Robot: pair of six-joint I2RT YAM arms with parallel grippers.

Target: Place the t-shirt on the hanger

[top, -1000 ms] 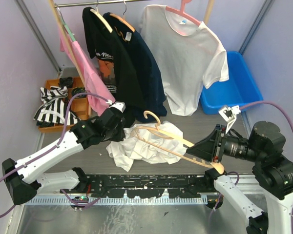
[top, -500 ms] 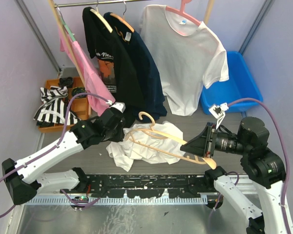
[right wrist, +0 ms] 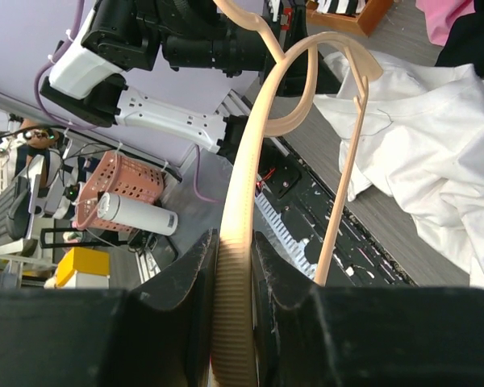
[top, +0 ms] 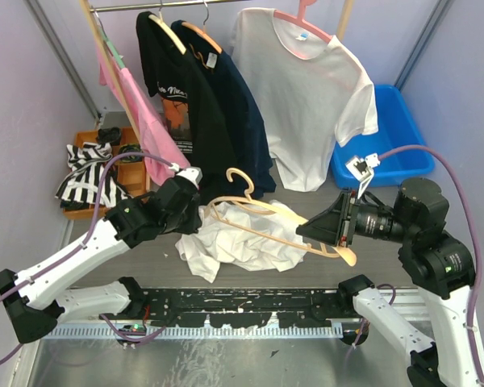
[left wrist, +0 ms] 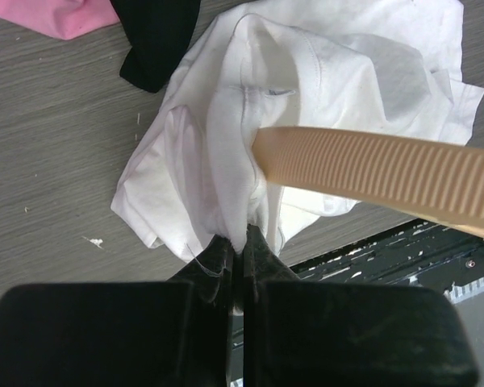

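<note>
Two arms stand at the near edge of the table, each with one gripper. On the table there is one loose t-shirt, crumpled in a white heap just beyond the arm bases and between the two grippers. One hanger is held up over the heap.

The left gripper has its jaws pressed together on a fold at the left edge of the t-shirt. Cloth is pinched between the fingers and pulled up into a ridge. The right gripper is clamped on one wooden arm of the hanger, near its end, with a finger on either side of the ribbed wood. The hanger slants from this grip up and leftward across the t-shirt, its hook at the far left. In the left wrist view, the free end of the hanger meets the cloth just beside the collar seam.

Farther back, four garments hang in a row on one rail: a pink shirt, a black shirt, a navy shirt and a white shirt. The white one hangs on a pink hanger. To the far left sits one orange tray with a striped cloth draped on it. To the far right is one blue bin.
</note>
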